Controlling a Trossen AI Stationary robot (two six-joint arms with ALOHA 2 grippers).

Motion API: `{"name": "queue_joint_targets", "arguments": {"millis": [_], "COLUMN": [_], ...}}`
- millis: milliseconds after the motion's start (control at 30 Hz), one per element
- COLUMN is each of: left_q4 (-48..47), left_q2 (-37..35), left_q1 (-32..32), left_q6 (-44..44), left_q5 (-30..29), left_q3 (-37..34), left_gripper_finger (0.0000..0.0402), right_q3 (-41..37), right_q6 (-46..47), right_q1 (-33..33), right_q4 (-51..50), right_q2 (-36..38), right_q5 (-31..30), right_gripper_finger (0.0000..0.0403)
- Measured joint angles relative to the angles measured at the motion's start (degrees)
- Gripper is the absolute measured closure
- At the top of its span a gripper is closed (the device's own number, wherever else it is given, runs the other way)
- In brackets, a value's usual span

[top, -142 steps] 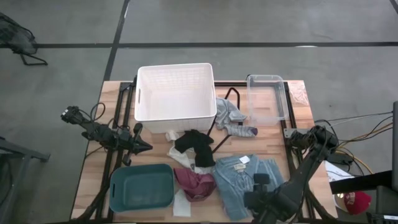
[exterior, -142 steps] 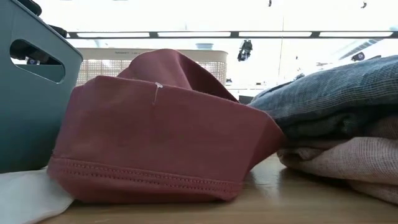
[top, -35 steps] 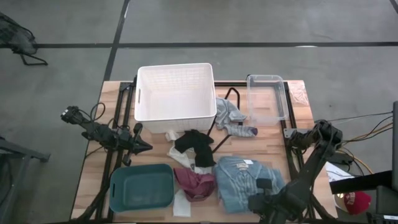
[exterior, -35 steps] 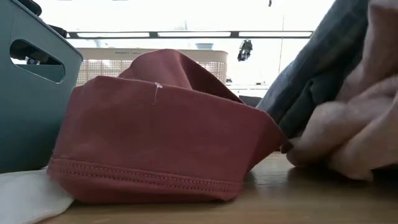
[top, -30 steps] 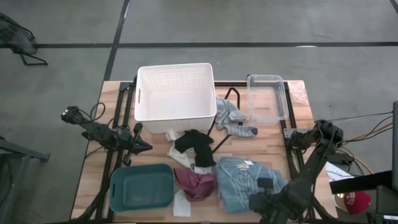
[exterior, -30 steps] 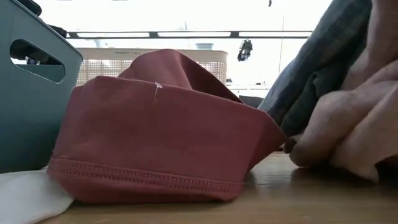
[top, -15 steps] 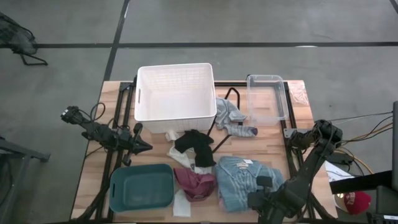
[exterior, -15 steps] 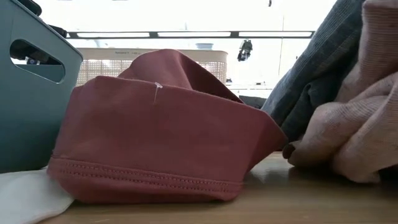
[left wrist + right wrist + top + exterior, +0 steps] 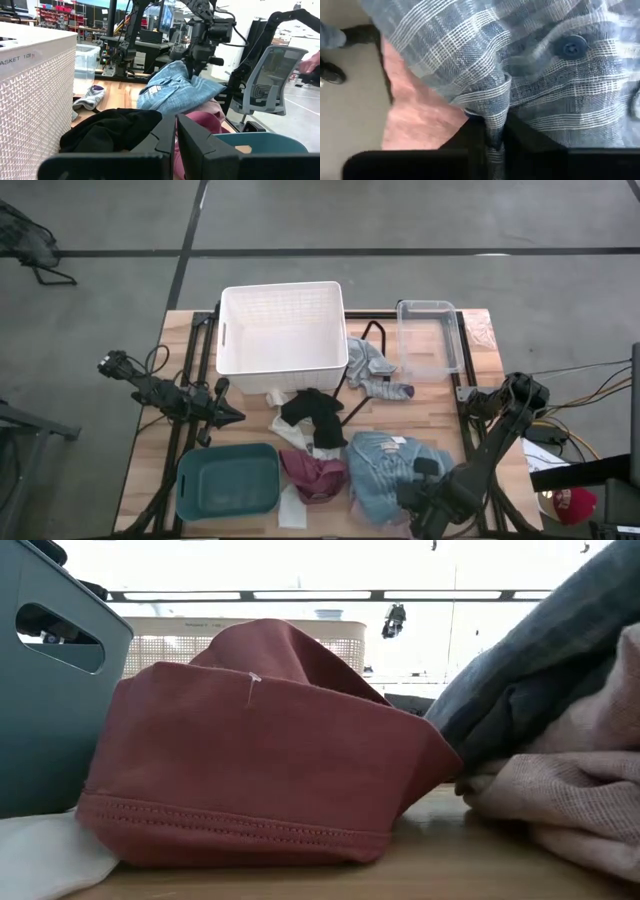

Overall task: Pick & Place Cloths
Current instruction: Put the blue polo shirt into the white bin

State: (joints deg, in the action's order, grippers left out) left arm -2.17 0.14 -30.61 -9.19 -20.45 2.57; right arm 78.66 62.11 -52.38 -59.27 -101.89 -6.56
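While the right gripper [image 9: 432, 498] pinched the blue-grey collared shirt [image 9: 388, 468] shut at the table's [image 9: 480, 395] front-right edge, the pick was underway; next likely needed a lift clear.

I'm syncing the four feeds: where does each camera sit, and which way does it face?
High: overhead, straight down; both arms, blue-grey shirt.
Low: table height, level; maroon piece; part of the left arm.
Left wrist: past shut left end effector toward the right end effector.
Right wrist: its fingers pinching the shirt.
All share the shirt.
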Motion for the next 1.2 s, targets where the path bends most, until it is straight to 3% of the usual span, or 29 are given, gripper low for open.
{"name": "queue_joint_targets", "arguments": {"millis": [300, 600, 733, 1200], "left_q4": [0.00, 0.00, 0.00, 0.00], "left_q2": [0.00, 0.00, 0.00, 0.00], "left_q1": [-0.01, -0.02, -0.02, -0.02], "left_q6": [0.00, 0.00, 0.00, 0.00], "left_q5": [0.00, 0.00, 0.02, 0.02], "left_q3": [0.00, 0.00, 0.00, 0.00], "left_gripper_finger": [0.0378, 0.0378, 0.0378, 0.0378], "right_q3": [1.66, 3.21, 3.19, 11.13], "right_q6": [-1.04, 2.67, 1.96, -12.43], "right_q1": [0.83, 3.81, 6.23, 16.95], "right_q4": [1.15, 0.51, 0.51, 1.25], "right_q2": [3.96, 18.13, 22.77, 29.51], "right_q5": [-1.11, -17.67, -18.86, -25.30], "right_gripper_finger": [0.0383, 0.0383, 0.0383, 0.0383]}}
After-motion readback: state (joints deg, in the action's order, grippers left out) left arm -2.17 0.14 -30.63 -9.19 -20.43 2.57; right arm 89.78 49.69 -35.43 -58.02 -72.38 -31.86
